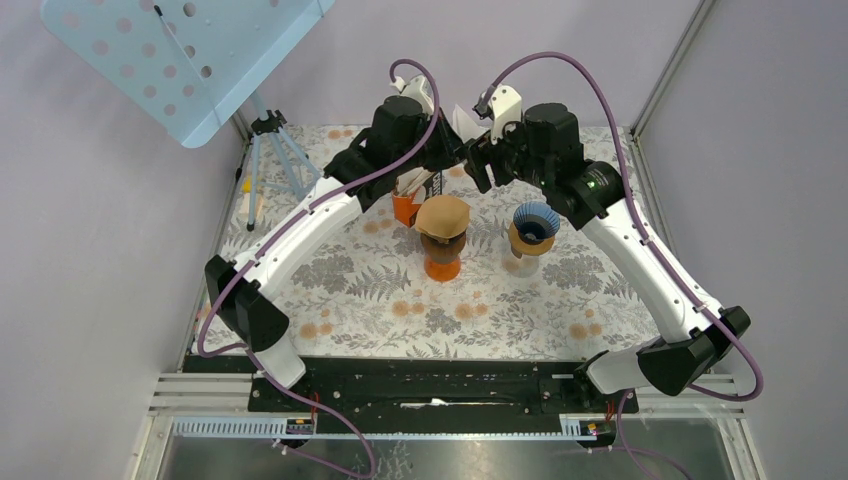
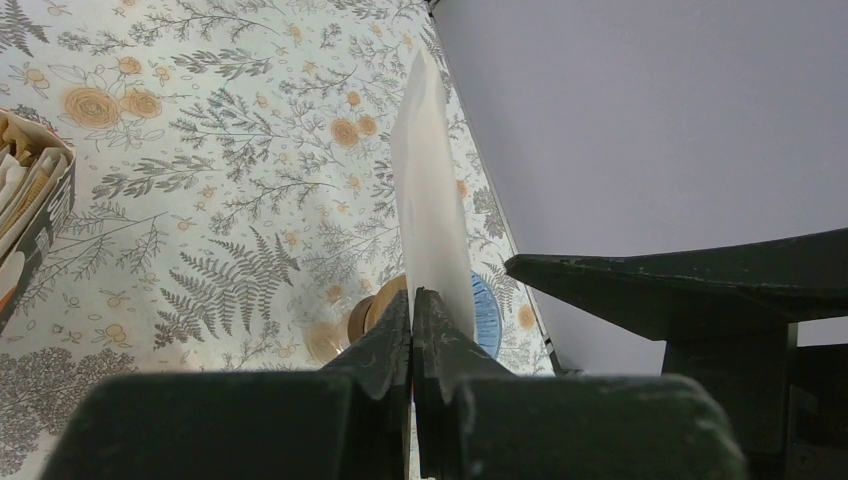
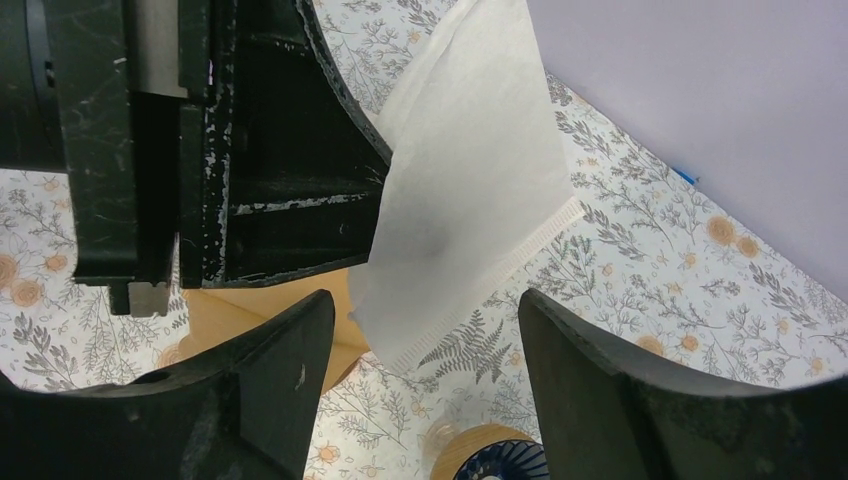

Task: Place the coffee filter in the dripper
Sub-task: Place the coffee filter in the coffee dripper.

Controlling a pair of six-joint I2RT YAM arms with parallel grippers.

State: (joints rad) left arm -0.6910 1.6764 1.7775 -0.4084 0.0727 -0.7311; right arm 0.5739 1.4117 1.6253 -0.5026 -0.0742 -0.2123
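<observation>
Filter (image 3: 470,190) white, folded flat, held aloft near far edge, middle. Left gripper (image 2: 412,310) jaws closed, pinching filter's side edge. Right gripper (image 3: 425,320) jaws spread wide beside filter, contact unclear. Blue dripper (image 1: 535,228) right of centre, looks empty. Judgement: pickup done; opening, carrying, seating left.

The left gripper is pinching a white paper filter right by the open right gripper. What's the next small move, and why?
Probably advance the right gripper and close it on the white paper filter. The left gripper is shut on one edge, the filter looks folded flat, and its lower corner shows in the right gripper's open gap.
</observation>
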